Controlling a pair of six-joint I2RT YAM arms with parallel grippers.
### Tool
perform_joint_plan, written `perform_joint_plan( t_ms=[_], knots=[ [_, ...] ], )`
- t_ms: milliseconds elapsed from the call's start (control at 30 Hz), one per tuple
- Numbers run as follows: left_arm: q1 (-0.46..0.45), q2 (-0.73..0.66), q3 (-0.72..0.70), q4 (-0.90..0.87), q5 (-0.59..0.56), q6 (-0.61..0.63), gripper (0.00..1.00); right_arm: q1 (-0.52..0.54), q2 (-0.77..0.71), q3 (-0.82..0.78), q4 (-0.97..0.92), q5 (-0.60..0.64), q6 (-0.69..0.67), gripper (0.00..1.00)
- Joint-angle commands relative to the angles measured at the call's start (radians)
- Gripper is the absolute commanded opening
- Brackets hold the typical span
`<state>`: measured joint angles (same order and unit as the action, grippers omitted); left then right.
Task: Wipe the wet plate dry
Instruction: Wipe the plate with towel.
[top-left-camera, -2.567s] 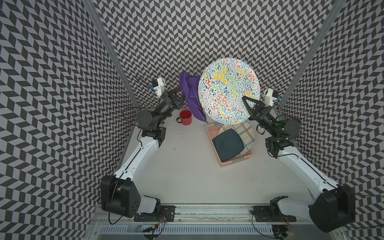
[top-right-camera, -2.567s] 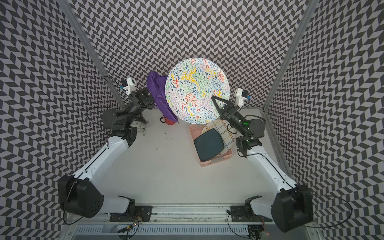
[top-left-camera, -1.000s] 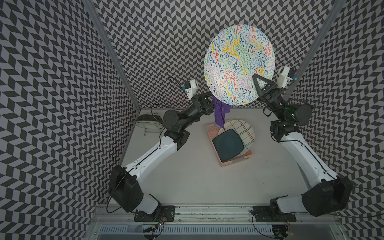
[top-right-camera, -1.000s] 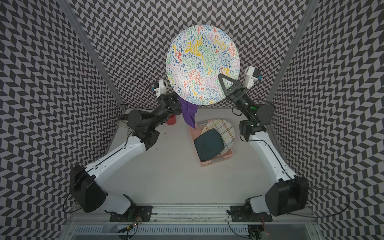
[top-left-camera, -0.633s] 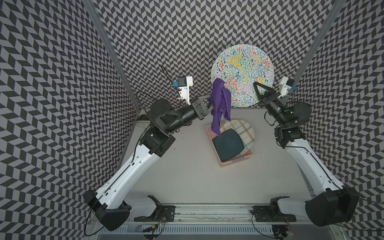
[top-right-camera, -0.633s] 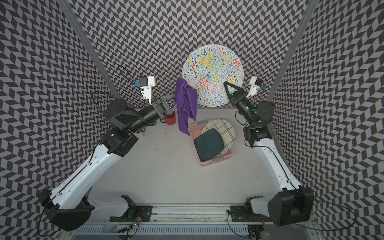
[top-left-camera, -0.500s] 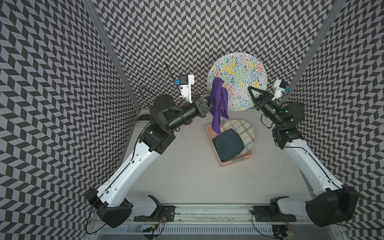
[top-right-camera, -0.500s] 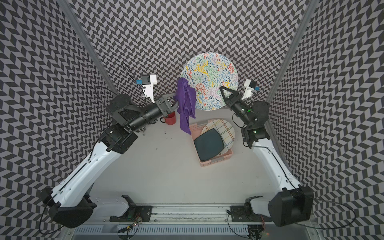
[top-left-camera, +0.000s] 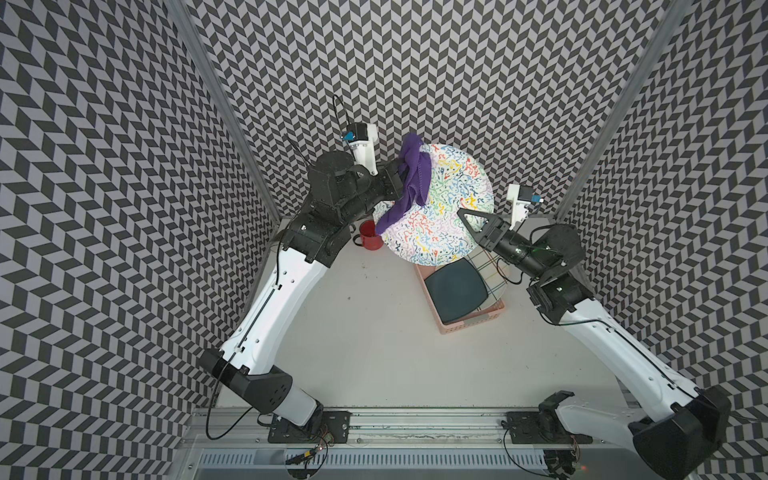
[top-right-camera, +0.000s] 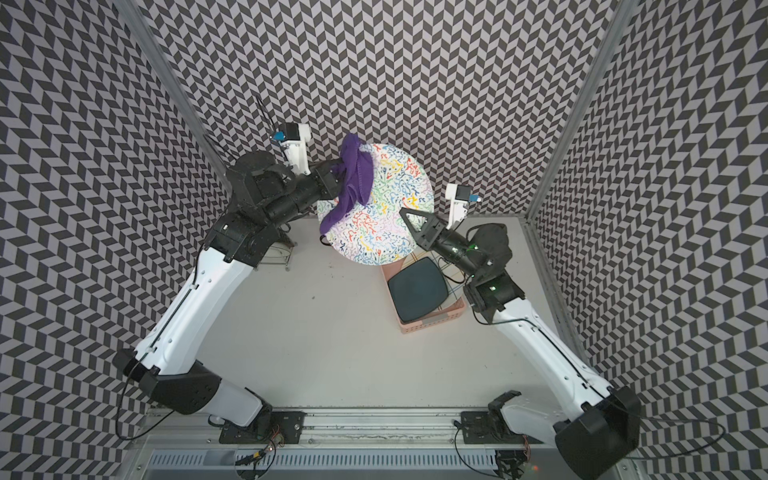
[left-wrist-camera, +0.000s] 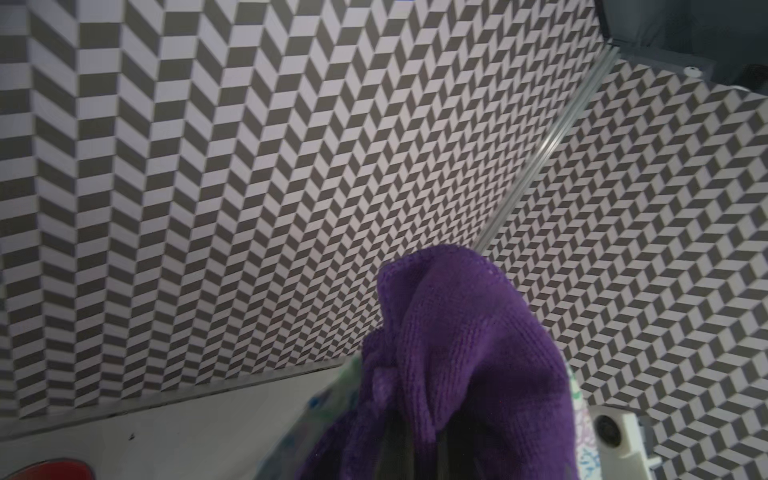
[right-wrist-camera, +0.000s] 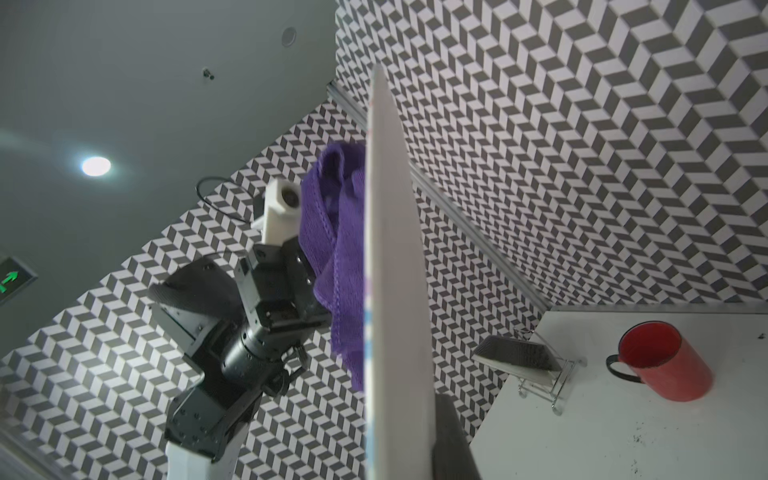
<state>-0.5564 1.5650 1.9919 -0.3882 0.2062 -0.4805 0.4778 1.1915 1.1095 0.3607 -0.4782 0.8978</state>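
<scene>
Two arms meet above the far end of the table (top-left-camera: 374, 353). The squiggle-patterned plate (top-left-camera: 444, 216) is held in the air between them, at about 12 o'clock from the table's middle in both top views (top-right-camera: 386, 228). The plate is tilted up on edge, its coloured face turned toward the left arm and the camera head.

The right gripper (top-left-camera: 473, 222) is pinched on the plate's rim at roughly 4 o'clock, with one black triangular finger lying across the coloured face. In the right wrist view the plate (right-wrist-camera: 390, 291) shows edge-on, with a dark finger (right-wrist-camera: 449, 436) against its pale underside.

The left gripper (top-left-camera: 397, 183) is clamped on a bunched purple cloth (top-left-camera: 411, 178), its fingertips buried in the folds. The cloth lies against the plate's face around 10 to 11 o'clock, with a tail hanging toward 8 o'clock. In the left wrist view the cloth (left-wrist-camera: 457, 353) fills the foreground over the dark fingers (left-wrist-camera: 399, 449).

On the table a red mug (top-left-camera: 371, 241) stands at 8 o'clock from the plate, with a wire rack (top-right-camera: 278, 249) farther out near 9 o'clock. A pink basket (top-left-camera: 469, 322) sits at 5 o'clock, holding a dark square plate (top-left-camera: 455, 291) and a plaid plate (top-left-camera: 492, 266).
</scene>
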Motion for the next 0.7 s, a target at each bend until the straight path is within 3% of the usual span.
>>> perform_joint_plan(
  t_ms=[0,167,300,367,433,533,667],
  knots=[
    [-0.099,0.094,0.038,-0.137,0.084,0.146,0.00,0.008,-0.008,0.111,0.173,-0.055,-0.040,0.00],
    [-0.130,0.057,-0.035,-0.148,0.026,0.145,0.00,-0.108,0.025,0.215,0.223,0.004,0.127,0.00],
    [-0.011,-0.019,-0.102,-0.132,0.037,0.066,0.00,-0.148,-0.012,0.167,0.230,-0.035,0.153,0.00],
    [0.073,-0.044,-0.122,-0.110,0.094,0.017,0.00,-0.114,-0.038,0.109,0.229,-0.074,0.136,0.00],
    [0.090,-0.039,-0.101,-0.110,0.102,0.018,0.00,-0.062,-0.052,0.066,0.225,-0.083,0.118,0.00],
    [0.043,-0.002,-0.059,-0.106,0.120,0.035,0.00,-0.004,-0.042,0.056,0.206,-0.081,0.088,0.00],
    [-0.100,0.074,0.017,-0.174,0.021,0.115,0.00,-0.002,0.003,0.123,0.219,-0.071,0.079,0.00]
  ],
)
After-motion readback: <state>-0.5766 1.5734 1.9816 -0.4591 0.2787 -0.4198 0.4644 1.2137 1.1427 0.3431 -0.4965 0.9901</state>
